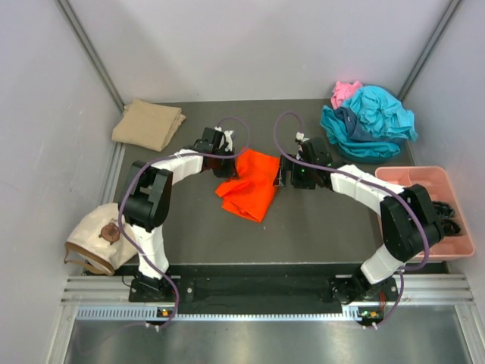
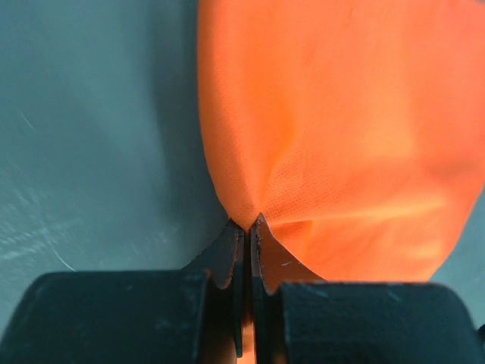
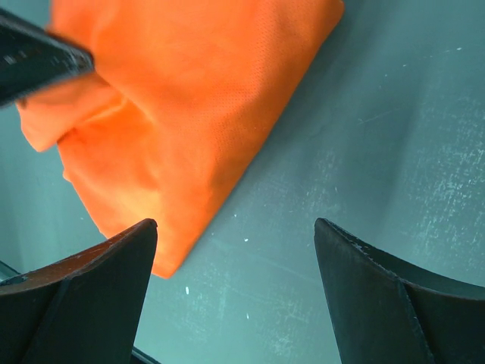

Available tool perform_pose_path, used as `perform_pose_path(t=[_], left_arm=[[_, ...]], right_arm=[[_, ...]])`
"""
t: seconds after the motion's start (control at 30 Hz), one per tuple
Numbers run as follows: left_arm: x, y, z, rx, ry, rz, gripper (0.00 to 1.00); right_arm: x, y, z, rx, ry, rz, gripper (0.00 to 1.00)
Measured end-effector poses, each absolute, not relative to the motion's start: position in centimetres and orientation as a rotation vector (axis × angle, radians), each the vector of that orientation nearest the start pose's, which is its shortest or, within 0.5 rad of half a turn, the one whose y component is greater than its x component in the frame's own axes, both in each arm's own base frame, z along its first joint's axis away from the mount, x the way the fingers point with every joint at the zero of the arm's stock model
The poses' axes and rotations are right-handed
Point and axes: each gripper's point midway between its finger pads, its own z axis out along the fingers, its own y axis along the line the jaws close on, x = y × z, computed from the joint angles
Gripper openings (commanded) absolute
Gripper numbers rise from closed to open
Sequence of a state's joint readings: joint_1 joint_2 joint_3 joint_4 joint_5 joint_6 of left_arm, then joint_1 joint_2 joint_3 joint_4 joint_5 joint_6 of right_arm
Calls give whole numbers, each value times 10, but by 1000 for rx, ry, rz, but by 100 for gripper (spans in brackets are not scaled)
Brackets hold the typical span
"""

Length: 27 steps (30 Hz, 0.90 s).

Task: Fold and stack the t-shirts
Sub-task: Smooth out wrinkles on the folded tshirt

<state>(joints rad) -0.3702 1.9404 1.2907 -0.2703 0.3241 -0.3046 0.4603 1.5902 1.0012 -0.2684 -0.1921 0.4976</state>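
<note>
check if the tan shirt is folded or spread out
Folded: the tan shirt lies as a compact, layered rectangle at the back left.

White-and-black arms, purple cables, black jaws

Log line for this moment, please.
left gripper: shut on orange t-shirt | right gripper: open, holding nothing | tan t-shirt: folded, far left

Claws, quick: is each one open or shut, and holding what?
Left claw: closed, pinching an edge of the orange t-shirt.
Right claw: open, holding nothing.
</note>
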Motion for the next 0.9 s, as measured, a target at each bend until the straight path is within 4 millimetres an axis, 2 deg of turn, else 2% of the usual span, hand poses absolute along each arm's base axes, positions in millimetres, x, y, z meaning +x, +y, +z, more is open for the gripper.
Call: perform_pose_path(t=[0.1,0.37,0.47,0.67,0.77,0.9], left_arm=[[391,-230,38,229,2576,-706,0],[370,-244,30,265,2607,-784,0],[366,-247,28,262,2609,-810,0],[362,-250,27,258,2600,-852,0],[362,-251,27,256,2600,-855,0],[362,-251,27,255,2600,-856,0]], right_arm=[[329,222,84,-43,2517,648,84],[331,223,85,-44,2508,652,85],[331,224,86,-45,2504,654,91],[331,224,86,-31,2500,664,91],[322,224,80,8,2497,700,91],[295,220,60,105,2524,745,91]])
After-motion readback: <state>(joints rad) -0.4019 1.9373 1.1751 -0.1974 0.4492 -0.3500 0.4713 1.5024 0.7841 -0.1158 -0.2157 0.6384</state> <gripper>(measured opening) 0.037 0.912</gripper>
